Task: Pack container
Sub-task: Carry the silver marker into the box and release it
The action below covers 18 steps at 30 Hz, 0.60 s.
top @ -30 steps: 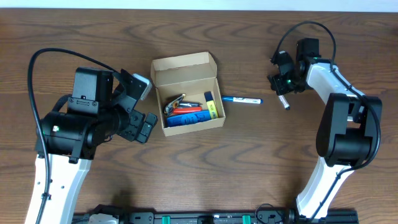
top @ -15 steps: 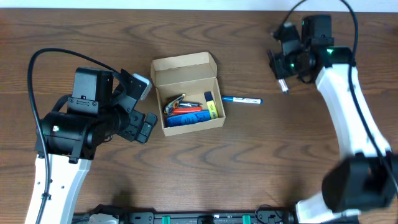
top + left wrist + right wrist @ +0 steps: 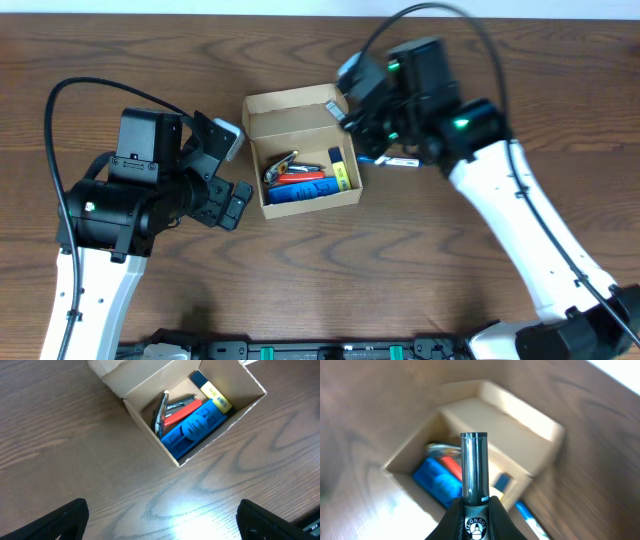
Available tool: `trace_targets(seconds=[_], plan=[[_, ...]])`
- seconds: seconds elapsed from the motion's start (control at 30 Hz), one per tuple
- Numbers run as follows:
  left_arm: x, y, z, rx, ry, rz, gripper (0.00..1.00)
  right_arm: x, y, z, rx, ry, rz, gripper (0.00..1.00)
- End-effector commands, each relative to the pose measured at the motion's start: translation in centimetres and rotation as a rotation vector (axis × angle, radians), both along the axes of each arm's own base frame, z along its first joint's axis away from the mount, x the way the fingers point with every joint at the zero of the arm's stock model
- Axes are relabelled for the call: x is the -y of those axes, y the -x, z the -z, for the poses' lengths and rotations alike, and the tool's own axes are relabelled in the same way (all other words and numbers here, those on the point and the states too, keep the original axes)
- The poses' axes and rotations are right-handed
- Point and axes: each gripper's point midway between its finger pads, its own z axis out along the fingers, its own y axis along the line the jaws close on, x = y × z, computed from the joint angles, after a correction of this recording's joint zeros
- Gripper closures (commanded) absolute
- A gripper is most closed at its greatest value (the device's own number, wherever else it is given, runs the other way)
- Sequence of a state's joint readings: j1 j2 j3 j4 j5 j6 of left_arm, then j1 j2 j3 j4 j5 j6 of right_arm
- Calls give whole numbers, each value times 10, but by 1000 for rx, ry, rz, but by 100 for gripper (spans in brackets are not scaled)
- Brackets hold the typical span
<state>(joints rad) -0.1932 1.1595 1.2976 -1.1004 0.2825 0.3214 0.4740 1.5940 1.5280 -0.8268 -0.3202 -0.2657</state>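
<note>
Overhead view: the right gripper [image 3: 474,505] hovers over the right rim of the open cardboard box [image 3: 295,103], fingers clamped on a grey metal pen [image 3: 473,462] aimed at the opening. The box sits mid-table holding a blue case [image 3: 192,430], a red tool [image 3: 182,411] and a yellow marker [image 3: 212,392]. The left gripper [image 3: 231,170] waits beside its left wall, spread wide and empty. Loading appears under way: next, the grey pen needs lowering inside and releasing, and a blue-and-white pen [image 3: 402,161] just right of the box needs fetching.

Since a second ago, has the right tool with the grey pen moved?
Yes. Seen from overhead, the right tool, shut on the grey metal pen, swung leftward, up to the tan cardboard box.
</note>
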Motion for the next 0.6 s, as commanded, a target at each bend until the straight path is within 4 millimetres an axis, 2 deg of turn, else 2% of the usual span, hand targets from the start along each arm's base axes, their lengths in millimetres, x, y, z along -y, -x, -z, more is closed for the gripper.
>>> trace_targets(seconds=[0.0, 0.07, 0.23, 0.43, 0.57], plan=[[0, -1, -4, 9, 1, 10, 5, -27, 12, 24, 22, 71, -185, 99], [0, -1, -4, 9, 1, 10, 5, -39, 17, 42, 41, 130, -280, 99], [0, -1, -4, 9, 1, 10, 5, -50, 12, 85, 58, 242, -409, 99], [0, -1, -4, 9, 1, 10, 5, -62, -5, 135, 102, 306, -548, 99], [0, -1, -4, 9, 1, 10, 5, -70, -18, 153, 167, 325, -617, 99]])
